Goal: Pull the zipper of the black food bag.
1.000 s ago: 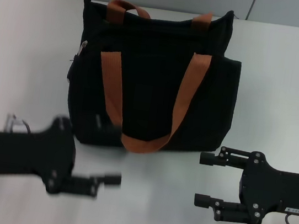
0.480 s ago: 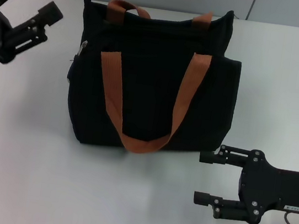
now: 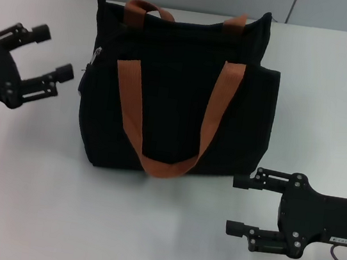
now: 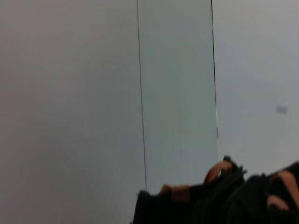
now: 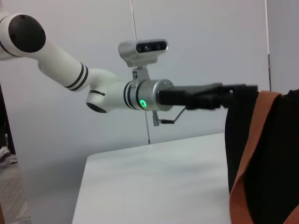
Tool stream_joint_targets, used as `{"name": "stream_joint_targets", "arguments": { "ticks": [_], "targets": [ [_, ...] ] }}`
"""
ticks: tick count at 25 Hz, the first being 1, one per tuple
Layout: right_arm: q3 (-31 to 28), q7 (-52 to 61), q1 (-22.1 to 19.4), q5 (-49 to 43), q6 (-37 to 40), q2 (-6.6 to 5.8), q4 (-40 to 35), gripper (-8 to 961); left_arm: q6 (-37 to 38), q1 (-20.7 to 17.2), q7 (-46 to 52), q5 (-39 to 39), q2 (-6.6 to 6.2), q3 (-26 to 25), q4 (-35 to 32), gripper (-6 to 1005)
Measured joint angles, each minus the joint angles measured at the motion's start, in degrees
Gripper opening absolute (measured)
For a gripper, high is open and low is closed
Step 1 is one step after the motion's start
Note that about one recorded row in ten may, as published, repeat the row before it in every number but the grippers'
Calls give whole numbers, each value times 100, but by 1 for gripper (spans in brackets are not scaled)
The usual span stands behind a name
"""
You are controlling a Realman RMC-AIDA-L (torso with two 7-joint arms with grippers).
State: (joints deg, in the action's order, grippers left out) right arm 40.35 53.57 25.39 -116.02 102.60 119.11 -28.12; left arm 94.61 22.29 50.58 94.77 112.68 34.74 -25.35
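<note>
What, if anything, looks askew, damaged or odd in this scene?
Nothing stands out. The black food bag sits upright on the table, intact; the open left gripper hovers beside it and the open right gripper is near its front.

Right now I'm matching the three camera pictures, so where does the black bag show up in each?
Head view: the black bag stands mid-table, between the open left gripper and the open right gripper.
Left wrist view: only the bag's top shows, low in the picture.
Right wrist view: the bag's side fills one edge.
Shared landmark: the brown handles.
</note>
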Motion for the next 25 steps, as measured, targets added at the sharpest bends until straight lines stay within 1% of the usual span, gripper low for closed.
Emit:
{"name": "stream_joint_targets", "arguments": {
  "ticks": [1,3,4,8,11,15,17,18,20,22,25],
  "targets": [
    [-1,2,3,0,-2,-1,0,732,-75,20,-30,65,25,0,-8,706],
    [0,3,17,0,-6,-1,0,732,-364,156,-38,347,116,1,-39,701],
    [0,4,22,0,-6,-2,0,732,-385,162,-36,360,120,0,-40,699],
    [-1,13,28,0,-5,-2,0,733,-879,388,-13,655,221,16,-54,690],
    [-6,27,33,0,-6,-2,-3,733,-1155,498,-9,773,266,26,-55,684],
    [-8,34,35,10,-6,1,-3,733,-1565,569,-83,785,356,31,-122,675],
    [-13,38,36,26,-5,3,-2,733,-1667,577,-192,779,427,17,-230,671],
    [-13,38,36,26,-5,3,-2,733,-1667,577,-192,779,427,17,-230,669],
    [-26,39,36,36,-1,4,-1,733,-1657,544,-342,699,474,-44,-296,664],
    [-45,39,36,41,6,6,0,733,-1609,495,-459,464,515,-121,-340,660],
    [-49,39,36,42,6,7,0,733,-1529,447,-508,278,517,-141,-344,653]
  ]
}}
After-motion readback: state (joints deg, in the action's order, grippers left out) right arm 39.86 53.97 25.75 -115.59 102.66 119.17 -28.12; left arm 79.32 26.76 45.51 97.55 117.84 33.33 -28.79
